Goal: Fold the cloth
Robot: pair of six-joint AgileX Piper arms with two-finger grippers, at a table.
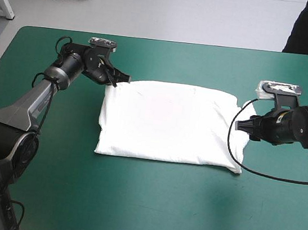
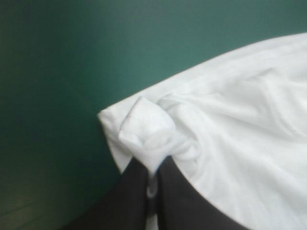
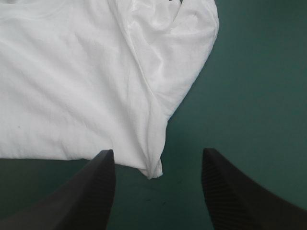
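worktop (image 1: 142, 204): teal-green, bare around T-shirt | T-shirt (image 1: 167, 122): white, flat rectangle, seemingly part-folded; further folds left | left claw (image 1: 119, 79): clamped on T-shirt's far-left corner | right claw (image 1: 242, 125): spread wide, empty, beside T-shirt's right edge

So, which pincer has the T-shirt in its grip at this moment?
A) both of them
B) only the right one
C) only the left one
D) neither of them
C: the left pincer is shut on a bunched corner of the T-shirt, while the right pincer stands open at the shirt's opposite side, its fingers apart and clamping nothing.
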